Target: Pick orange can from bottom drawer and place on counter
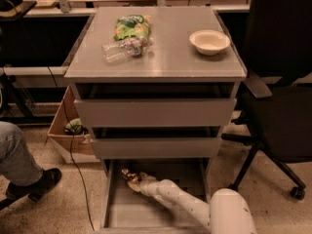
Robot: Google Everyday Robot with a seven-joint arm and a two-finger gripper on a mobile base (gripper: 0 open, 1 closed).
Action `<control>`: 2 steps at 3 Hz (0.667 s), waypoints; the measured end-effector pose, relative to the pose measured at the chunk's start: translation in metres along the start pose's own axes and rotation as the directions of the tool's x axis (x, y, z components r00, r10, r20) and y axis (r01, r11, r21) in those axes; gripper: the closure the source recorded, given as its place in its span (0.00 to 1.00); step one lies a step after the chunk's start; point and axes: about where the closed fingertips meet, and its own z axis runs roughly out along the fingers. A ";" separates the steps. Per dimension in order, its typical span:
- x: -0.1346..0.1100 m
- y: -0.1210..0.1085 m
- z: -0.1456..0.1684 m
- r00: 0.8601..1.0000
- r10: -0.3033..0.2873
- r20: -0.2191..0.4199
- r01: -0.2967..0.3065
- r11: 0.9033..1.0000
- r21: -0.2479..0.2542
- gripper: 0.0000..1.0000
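Observation:
The bottom drawer (146, 209) is pulled open, and its grey tray shows below the two upper drawers. The orange can (128, 174) lies at the back left of the tray as a small, shiny, dark-gold shape. My gripper (136, 181) is inside the drawer at the end of the white arm (180, 201), right against the can. The arm reaches in from the lower right. The grey counter (161, 62) on top of the cabinet is open in its middle and front.
On the counter lie a green snack bag (130, 27), a clear plastic bottle (123, 49) and a white bowl (209, 41). A black office chair (282, 96) stands to the right. To the left are a person's leg (14, 155) and shoe (41, 182), a cardboard box (66, 133) and a cable.

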 end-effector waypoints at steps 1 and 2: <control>-0.011 0.018 -0.030 1.000 -0.017 0.011 0.017 1.000 -0.010 0.95; -0.009 0.031 -0.078 0.999 0.046 -0.019 -0.047 0.997 -0.055 1.00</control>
